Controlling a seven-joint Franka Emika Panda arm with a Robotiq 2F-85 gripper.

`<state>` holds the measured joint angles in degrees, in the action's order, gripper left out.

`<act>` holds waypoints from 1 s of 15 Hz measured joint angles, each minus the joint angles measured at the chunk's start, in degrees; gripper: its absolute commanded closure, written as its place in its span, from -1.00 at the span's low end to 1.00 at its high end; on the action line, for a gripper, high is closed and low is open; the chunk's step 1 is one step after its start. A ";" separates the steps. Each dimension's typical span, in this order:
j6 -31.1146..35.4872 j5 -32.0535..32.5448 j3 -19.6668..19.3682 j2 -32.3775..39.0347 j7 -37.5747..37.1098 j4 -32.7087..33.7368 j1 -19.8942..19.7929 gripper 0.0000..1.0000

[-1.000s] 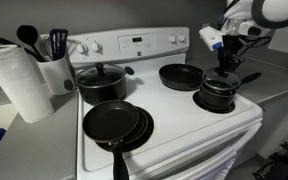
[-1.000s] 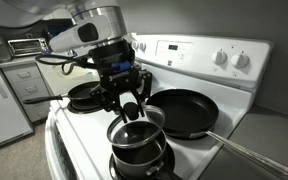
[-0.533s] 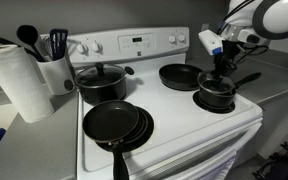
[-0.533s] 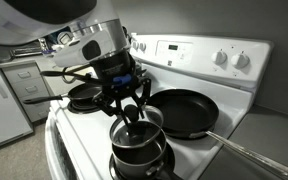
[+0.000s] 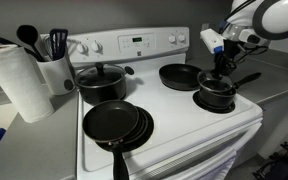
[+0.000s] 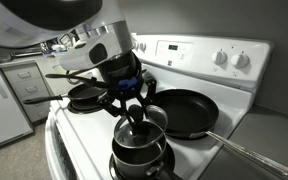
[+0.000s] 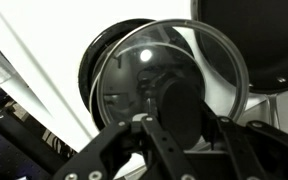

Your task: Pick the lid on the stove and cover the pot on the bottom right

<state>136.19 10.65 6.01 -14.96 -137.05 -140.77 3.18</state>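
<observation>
The small black saucepan (image 5: 216, 97) with its long handle stands on a front burner of the white stove (image 5: 184, 128), and it also shows in the other exterior view (image 6: 136, 158). My gripper (image 6: 134, 108) is shut on the dark knob (image 7: 182, 108) of the clear glass lid (image 7: 149, 55). It holds the lid tilted just above the saucepan's mouth (image 7: 92, 72). In an exterior view the lid (image 6: 144, 122) hangs partly over the pan's rim. Whether lid and rim touch I cannot tell.
A wide two-handled black pot with its own lid (image 5: 102, 80) sits at the back. A frying pan sits at the front. Another frying pan (image 5: 179, 75) (image 6: 189, 112) lies right beside the saucepan. A utensil crock (image 5: 54, 70) and a paper towel roll (image 5: 17, 82) stand on the counter.
The gripper with the lid has sunk slightly and shifted over the saucepan. The cookware has not moved.
</observation>
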 measured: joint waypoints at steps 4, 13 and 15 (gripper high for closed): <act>0.00 0.00 -0.20 0.04 0.64 -0.44 -1.02 0.66; -0.06 -7.65 -0.71 0.20 6.93 -1.43 -1.23 0.66; -0.09 -8.10 -0.86 0.20 7.34 -1.56 -1.32 0.66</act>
<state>136.10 2.56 5.15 -14.76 -129.71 -142.33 1.86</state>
